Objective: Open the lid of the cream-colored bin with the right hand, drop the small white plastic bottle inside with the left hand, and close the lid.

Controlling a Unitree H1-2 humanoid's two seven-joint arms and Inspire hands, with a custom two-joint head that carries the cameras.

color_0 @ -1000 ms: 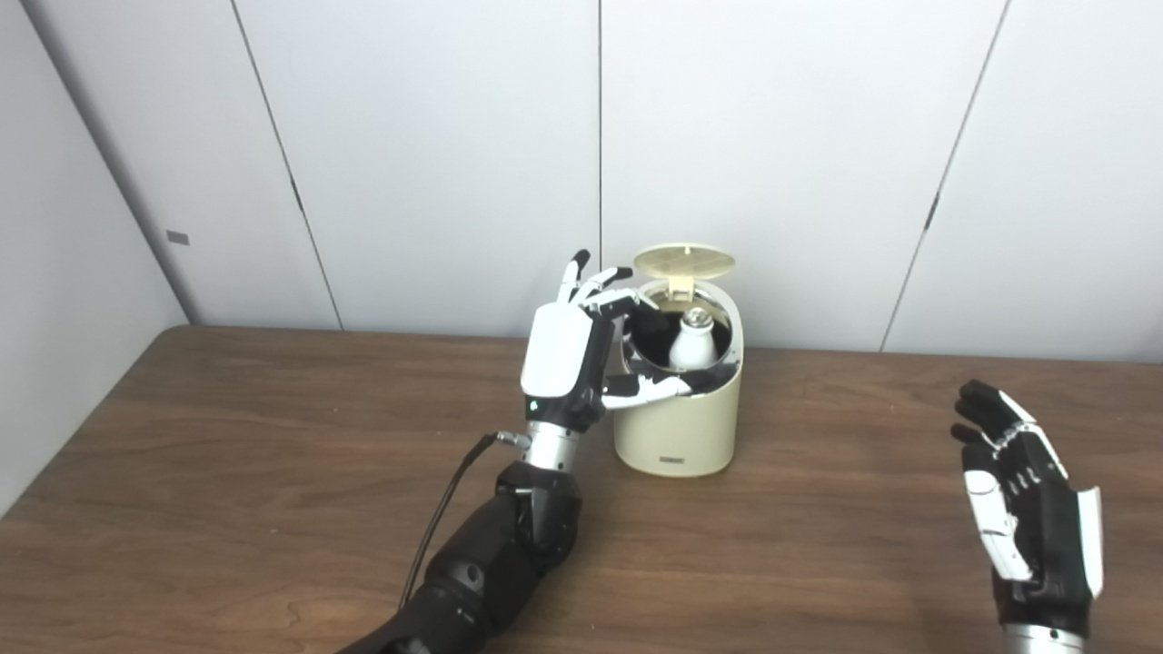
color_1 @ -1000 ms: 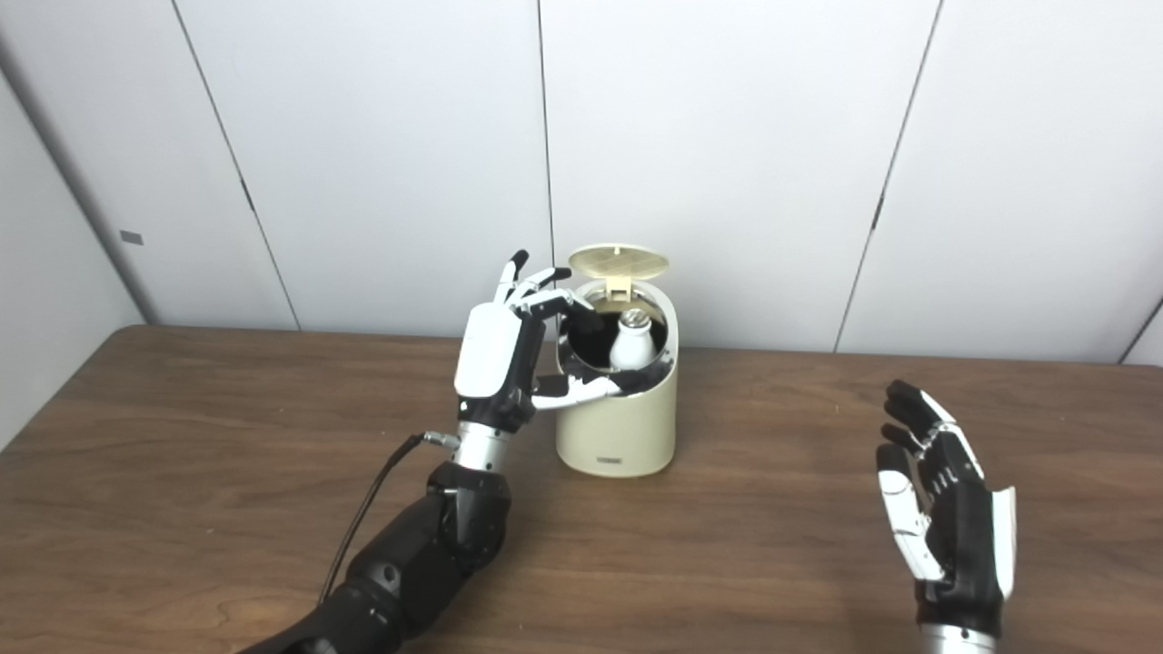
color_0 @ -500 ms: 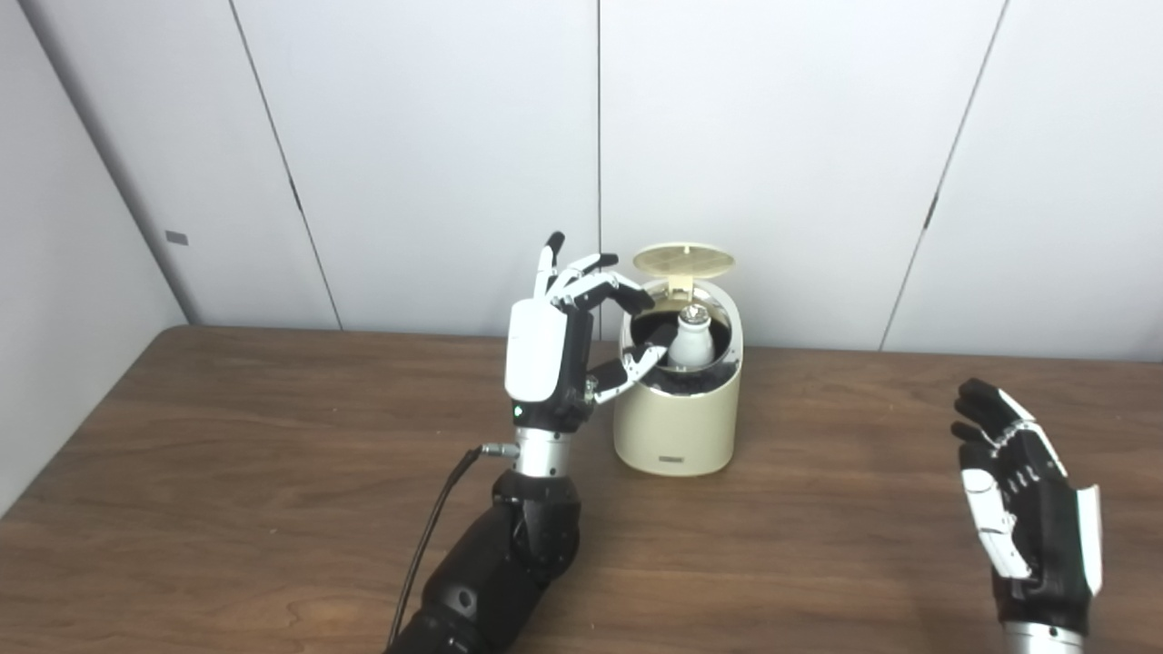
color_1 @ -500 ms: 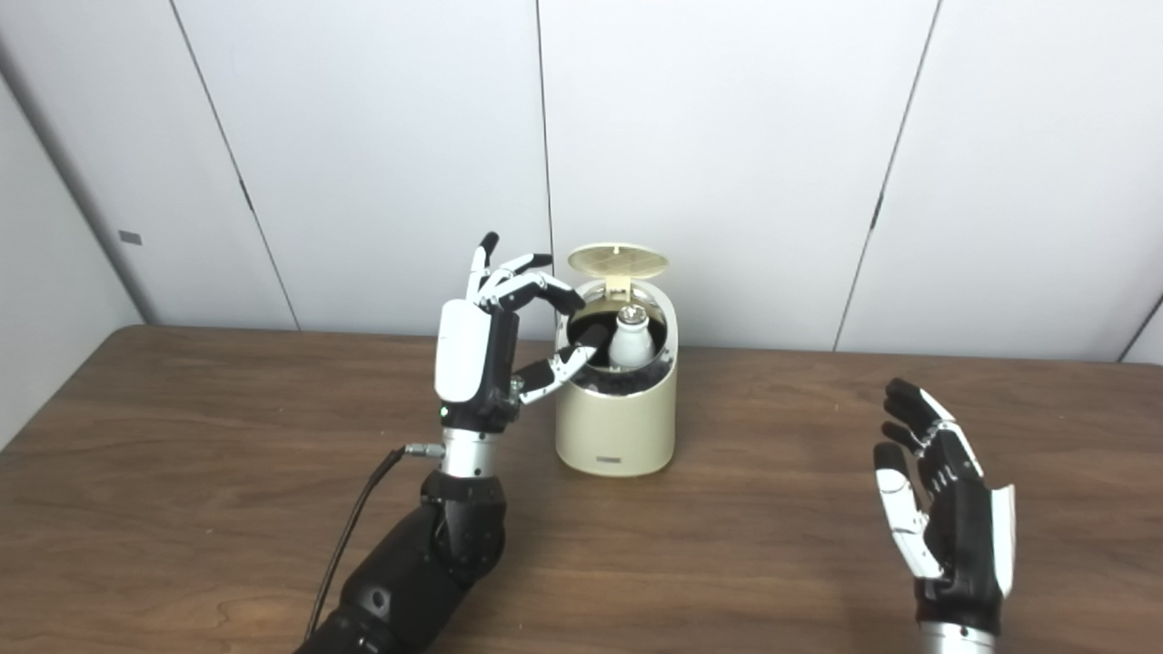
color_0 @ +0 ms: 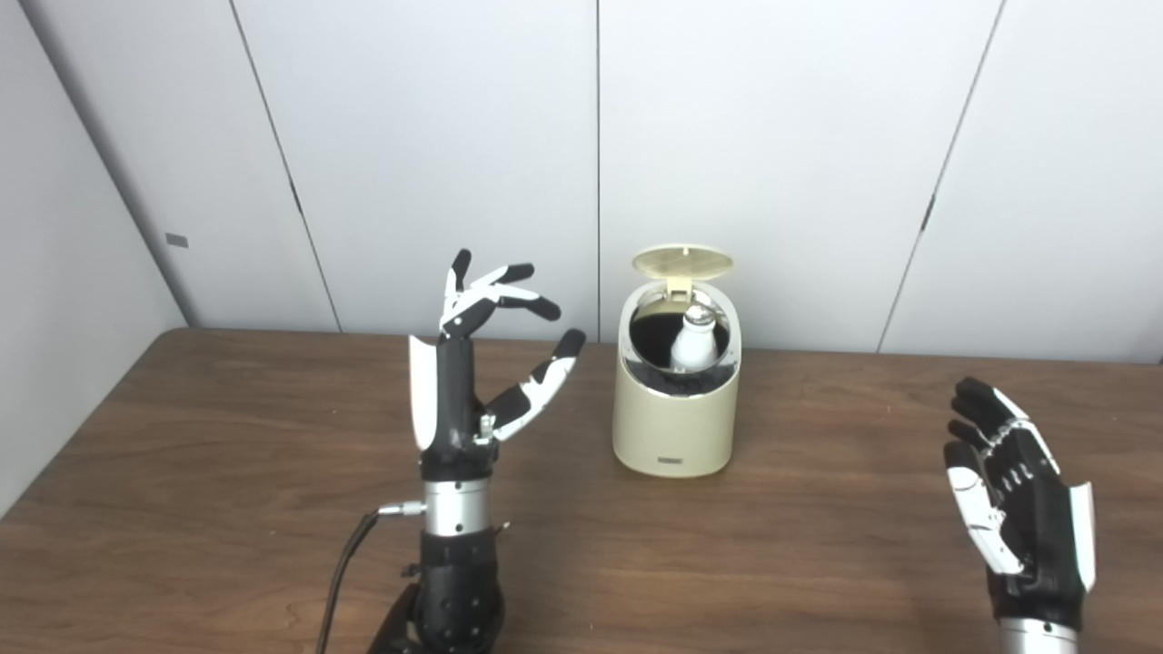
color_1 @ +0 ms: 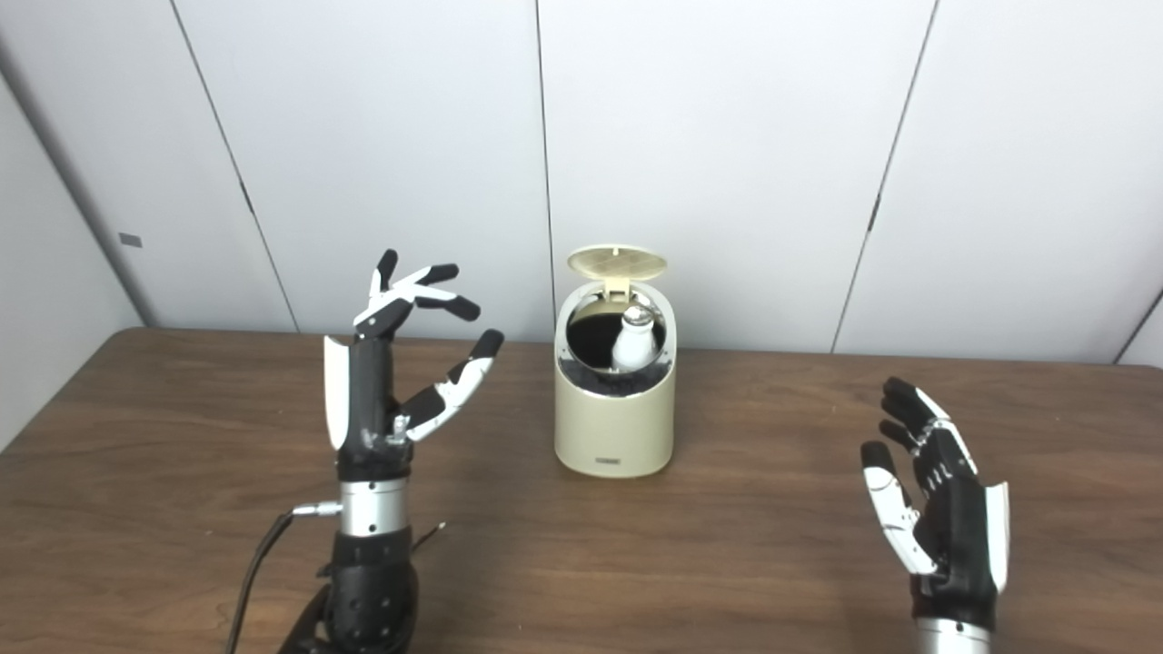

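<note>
The cream-colored bin [color_0: 674,427] stands on the wooden table [color_0: 227,472] near the back wall. Its round lid [color_0: 682,262] is flipped up and open. The small white plastic bottle [color_0: 693,340] stands upright inside the bin, its silvery cap showing. My left hand [color_0: 463,381] is open and empty, held upright well to the left of the bin, apart from it. My right hand [color_0: 1018,495] is open and empty, low at the right near the table's front edge.
A black cable [color_0: 350,568] runs from my left wrist down toward the front edge. White wall panels [color_0: 781,136] rise right behind the bin and along the left side.
My left hand has pulled out of the bin's opening and moved left and toward me, fingers spread. The bottle stays inside the bin. The right hand has barely moved.
</note>
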